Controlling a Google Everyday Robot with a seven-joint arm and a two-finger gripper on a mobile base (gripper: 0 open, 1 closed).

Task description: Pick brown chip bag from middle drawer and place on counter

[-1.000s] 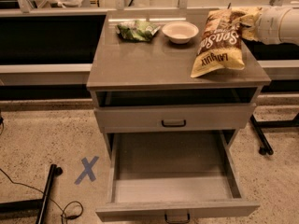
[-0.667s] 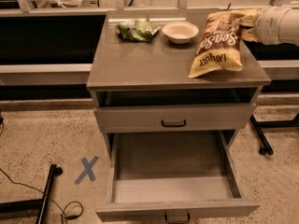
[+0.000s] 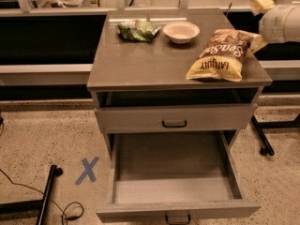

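Gripper (image 3: 256,20), upper right, hangs spread beside the brown chip bag (image 3: 220,55) lying on the table (image 3: 140,64). Placing looks done; next, it should back clear.

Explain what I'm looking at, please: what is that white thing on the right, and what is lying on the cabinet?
This is a single camera view, looking down at a grey cabinet from the front. The white tube at the right edge is the robot's arm. It ends in the gripper, the part that grasps things, which is above the right rear corner of the counter, close to the brown chip bag. The bag lies flat on the counter. Behind it are a small green bag and a pale bowl. Below, the middle drawer is pulled out and shows only its grey inside.
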